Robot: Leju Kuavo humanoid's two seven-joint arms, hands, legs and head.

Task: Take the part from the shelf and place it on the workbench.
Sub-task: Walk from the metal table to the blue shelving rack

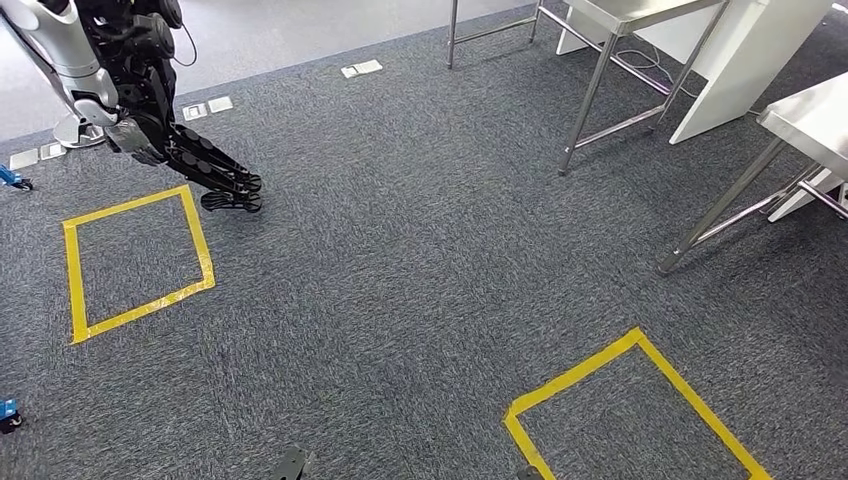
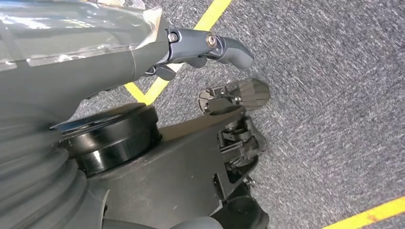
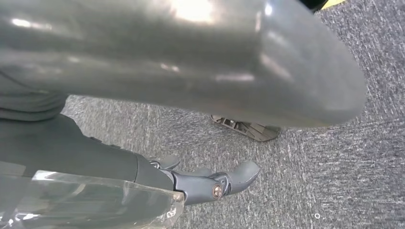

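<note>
Part: can't tell where it is; neither hand visibly has it. Another robot stands at the far left of the head view, dark legs and feet on the grey carpet (image 1: 400,250); left wrist view shows my left hand (image 2: 143,52), thumb out straight, above a strip of yellow tape. Right hand (image 3: 191,183) in its wrist view: thumb out, other fingers mostly hidden, so can't tell if spread or curled. Two yellow tape squares on the carpet, one (image 1: 75,280) just below the other robot, other (image 1: 580,375) lower right. Steel bench (image 1: 590,100) upper right, second bench (image 1: 810,115) at the right edge, white panel (image 1: 740,60) between them. Floor sockets (image 1: 360,68) further back.
</note>
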